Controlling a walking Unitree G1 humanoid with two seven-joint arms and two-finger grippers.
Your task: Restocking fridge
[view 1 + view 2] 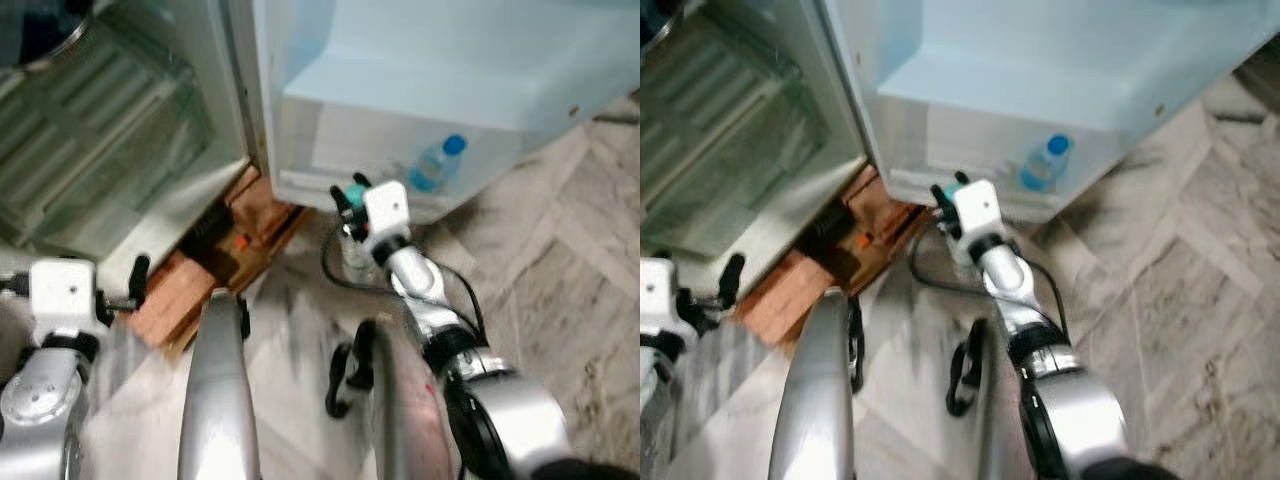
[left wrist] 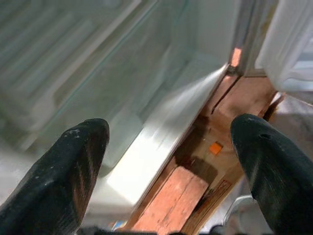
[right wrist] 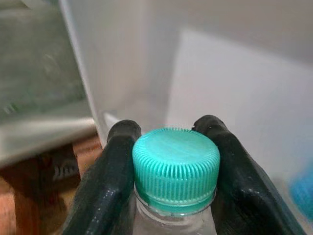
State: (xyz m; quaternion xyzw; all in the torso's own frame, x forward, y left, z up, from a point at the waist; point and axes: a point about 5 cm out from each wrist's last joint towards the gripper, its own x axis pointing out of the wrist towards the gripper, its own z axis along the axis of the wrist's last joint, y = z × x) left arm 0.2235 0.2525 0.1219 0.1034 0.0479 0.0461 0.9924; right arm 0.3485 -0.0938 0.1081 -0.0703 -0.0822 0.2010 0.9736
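Observation:
My right gripper (image 1: 350, 195) is shut on a clear bottle with a teal cap (image 3: 175, 168), its two black fingers (image 3: 110, 171) clamping the neck just under the cap. It holds the bottle (image 1: 355, 255) upright in front of the lowest shelf of the open fridge door (image 1: 400, 140). A second bottle with a blue cap (image 1: 438, 163) stands in that door shelf (image 1: 970, 195). My left gripper (image 2: 166, 161) is open at the lower left, facing the fridge's bottom glass shelves (image 2: 73, 58).
The open fridge cabinet (image 1: 110, 130) lies to the left, with wooden blocks (image 1: 190, 285) under its base. Marble floor (image 1: 570, 260) spreads to the right. The silver bars of a cart handle (image 1: 218, 390) stand close in front of me.

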